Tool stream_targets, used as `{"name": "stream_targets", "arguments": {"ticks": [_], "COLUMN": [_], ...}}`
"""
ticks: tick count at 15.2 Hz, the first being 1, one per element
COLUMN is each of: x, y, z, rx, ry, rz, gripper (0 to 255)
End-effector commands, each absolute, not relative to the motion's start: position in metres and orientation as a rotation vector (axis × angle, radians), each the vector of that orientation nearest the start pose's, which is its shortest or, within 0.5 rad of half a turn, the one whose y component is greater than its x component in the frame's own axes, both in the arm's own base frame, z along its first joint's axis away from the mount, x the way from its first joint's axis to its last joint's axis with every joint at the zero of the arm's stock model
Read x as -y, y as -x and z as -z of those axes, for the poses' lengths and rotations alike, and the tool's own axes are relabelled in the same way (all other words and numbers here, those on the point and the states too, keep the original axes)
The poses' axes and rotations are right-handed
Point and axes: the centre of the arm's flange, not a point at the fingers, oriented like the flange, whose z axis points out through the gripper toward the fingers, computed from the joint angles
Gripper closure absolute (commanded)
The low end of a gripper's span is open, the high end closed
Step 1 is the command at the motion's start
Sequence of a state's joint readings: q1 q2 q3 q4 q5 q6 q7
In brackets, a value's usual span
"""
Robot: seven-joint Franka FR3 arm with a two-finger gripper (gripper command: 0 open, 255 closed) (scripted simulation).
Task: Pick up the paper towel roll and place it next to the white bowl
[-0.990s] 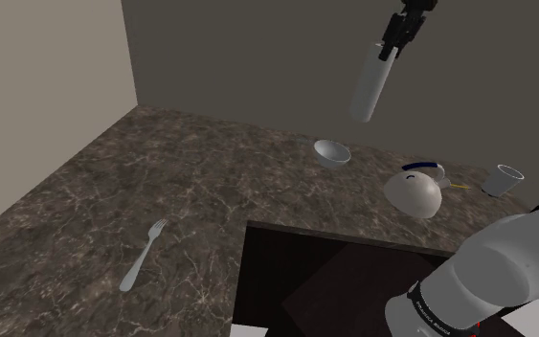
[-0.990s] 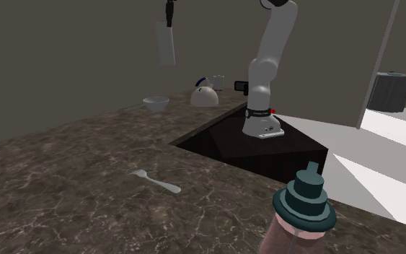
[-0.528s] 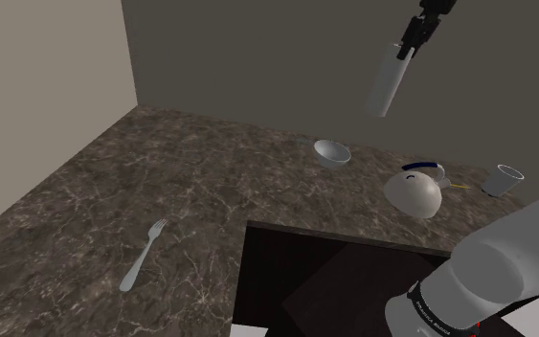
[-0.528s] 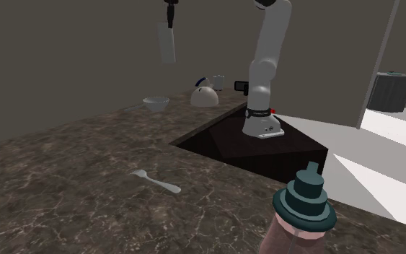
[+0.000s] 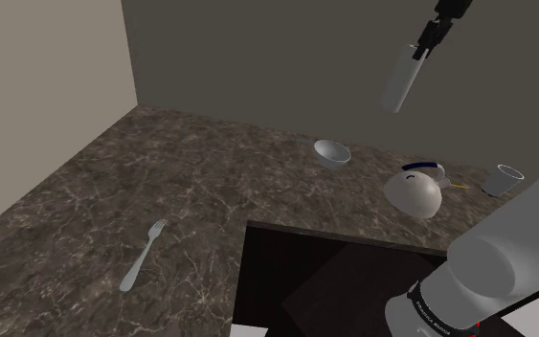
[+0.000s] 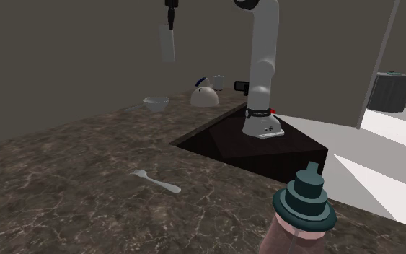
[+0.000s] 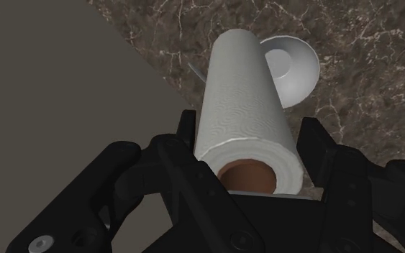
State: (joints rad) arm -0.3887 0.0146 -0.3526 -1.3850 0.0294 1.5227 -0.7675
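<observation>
The paper towel roll (image 5: 402,80) hangs high in the air in front of the back wall, tilted, with my black gripper (image 5: 426,45) shut on its upper end. In the second exterior view the paper towel roll (image 6: 167,45) hangs below the gripper (image 6: 169,24). The wrist view looks down the white paper towel roll (image 7: 243,108), clasped between my fingers (image 7: 321,144) of the gripper (image 7: 245,147), its brown core facing the camera. The white bowl (image 7: 291,67) lies on the counter beyond the roll's far end. That white bowl (image 5: 331,153) (image 6: 156,104) rests on the dark marble counter (image 5: 162,182).
A domed white kettle with a blue handle (image 5: 416,190) and a white cup (image 5: 504,179) stand to the shoulder view's right of the bowl. A fork (image 5: 142,255) lies near the counter's front. A teal-capped bottle (image 6: 306,202) stands close to the second exterior camera. My stand (image 5: 344,287) is dark.
The gripper has carried the roll toward the shoulder view's right and slightly upward, staying high above the counter. Bowl, kettle, cup and fork have not moved.
</observation>
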Motion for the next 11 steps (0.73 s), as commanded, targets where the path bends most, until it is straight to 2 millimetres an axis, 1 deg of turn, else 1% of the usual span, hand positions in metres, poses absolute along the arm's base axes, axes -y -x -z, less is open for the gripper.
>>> {"name": "stream_targets", "arguments": {"ticks": [1, 11], "x": [0.389, 0.389], "y": [-0.409, -0.409], "z": [-0.698, -0.645], "rx": [0.051, 0.051], "ry": [3.205, 3.205], "rz": [0.172, 0.172], "gripper": [255, 255]}}
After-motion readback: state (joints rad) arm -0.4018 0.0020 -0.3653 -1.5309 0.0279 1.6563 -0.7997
